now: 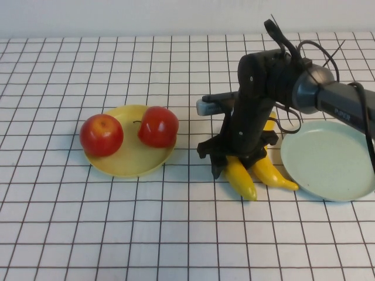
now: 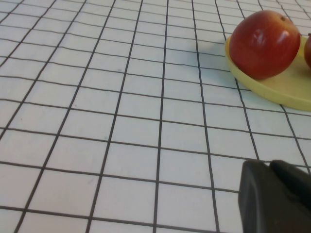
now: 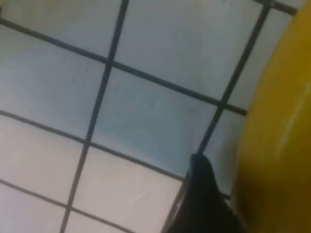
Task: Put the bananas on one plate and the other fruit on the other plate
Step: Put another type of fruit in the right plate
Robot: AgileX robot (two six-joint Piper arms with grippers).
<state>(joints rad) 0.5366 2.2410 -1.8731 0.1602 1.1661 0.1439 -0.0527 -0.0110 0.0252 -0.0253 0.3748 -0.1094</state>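
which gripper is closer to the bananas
Right. The right gripper is down over the bananas, beside the blue-green plate. The left gripper sits far off, beyond the yellow plate.

The right arm reaches down steeply, its right pincer (image 1: 237, 167) spread wide at table level; the left pincer (image 2: 277, 199) sits closed.

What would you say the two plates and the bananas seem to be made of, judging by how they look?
The yellow plate and blue-green plate look like matte moulded plastic: even pastel colour, soft rims, no glaze glare. The bananas, under the right gripper, look glossy and uniformly yellow, so possibly plastic replicas, though real fruit cannot be excluded. The left gripper sits well away from the yellow plate.
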